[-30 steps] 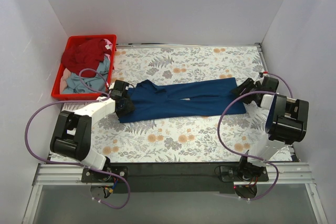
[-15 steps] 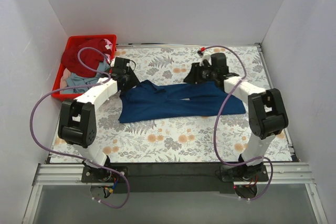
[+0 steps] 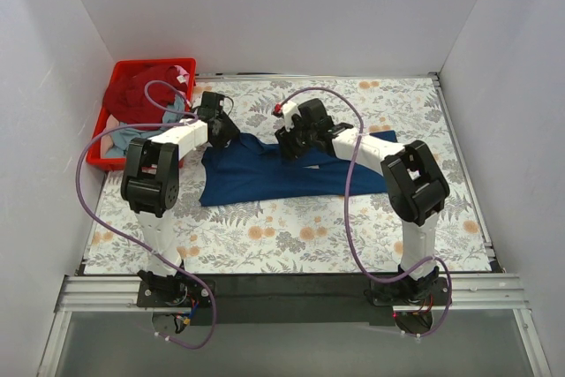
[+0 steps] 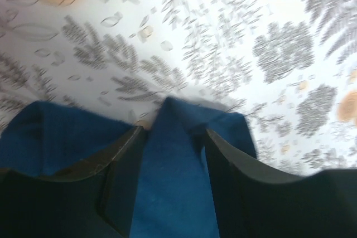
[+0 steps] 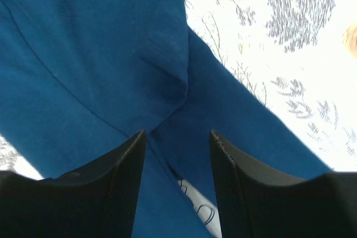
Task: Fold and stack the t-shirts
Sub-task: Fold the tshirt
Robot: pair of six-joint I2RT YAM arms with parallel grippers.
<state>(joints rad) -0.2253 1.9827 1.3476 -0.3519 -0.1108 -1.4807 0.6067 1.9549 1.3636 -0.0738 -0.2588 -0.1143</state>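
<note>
Navy t-shirt (image 3: 265,179) is lying stretched left to right as left gripper (image 4: 173,131) and right gripper (image 5: 177,133), jaws apart, are hovering over its far edge.

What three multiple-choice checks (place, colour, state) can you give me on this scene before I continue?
1. Where does the red crate stand?
A. far-left corner of the table
B. near-right corner
C. centre

2. What colour is the t-shirt on the table?
A. dark red
B. navy blue
C. yellow

3. How is that t-shirt?
A. hanging in the air
B. balled up in the crate
C. lying flat on the table

Key: 1 A, the crate sits far left by the wall; 2 B, the spread cloth is navy; 3 C, it rests on the floral surface.
</note>
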